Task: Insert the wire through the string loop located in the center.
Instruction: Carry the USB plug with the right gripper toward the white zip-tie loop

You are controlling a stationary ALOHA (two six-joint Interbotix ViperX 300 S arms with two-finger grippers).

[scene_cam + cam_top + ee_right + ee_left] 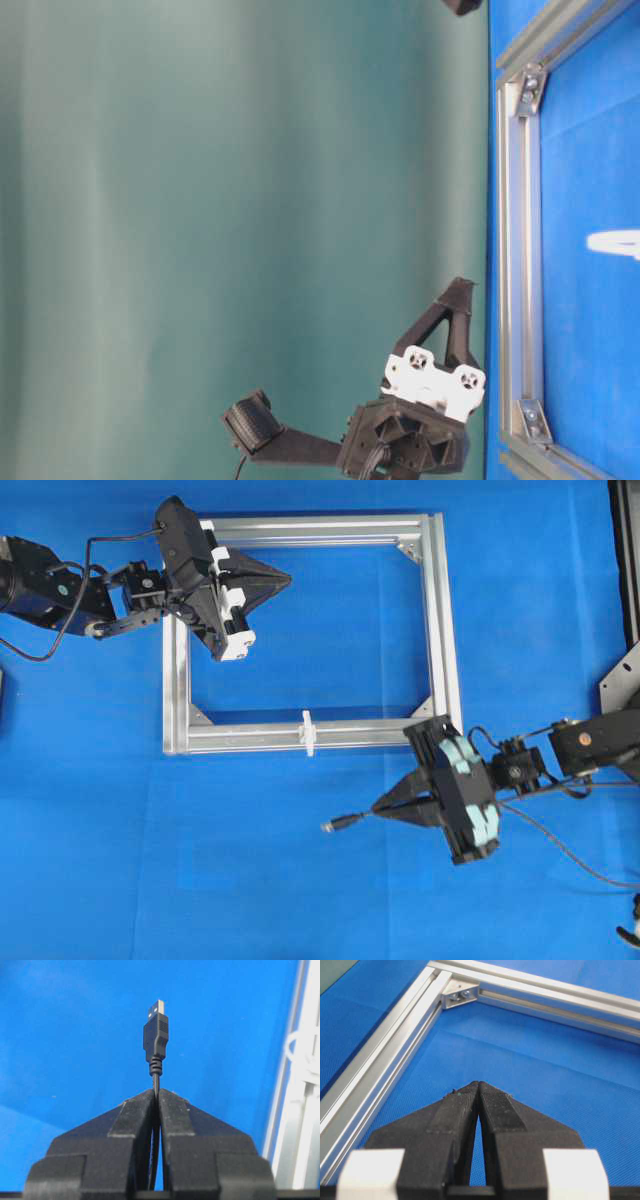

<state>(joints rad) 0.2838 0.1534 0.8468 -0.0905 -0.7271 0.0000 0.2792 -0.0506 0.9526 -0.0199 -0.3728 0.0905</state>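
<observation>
1. The right gripper (378, 807) pinches the wire (155, 1055) just behind its plug, jaws closed tight on it.
2. The plug sticks out straight ahead of that gripper, over the blue worktop (200, 860).
3. The string loop (308, 732) stands across the metal frame (440, 630) bar, off to the gripper's right.
4. The left gripper (288, 579) hovers inside the frame, jaws pressed together, holding nothing.
</observation>
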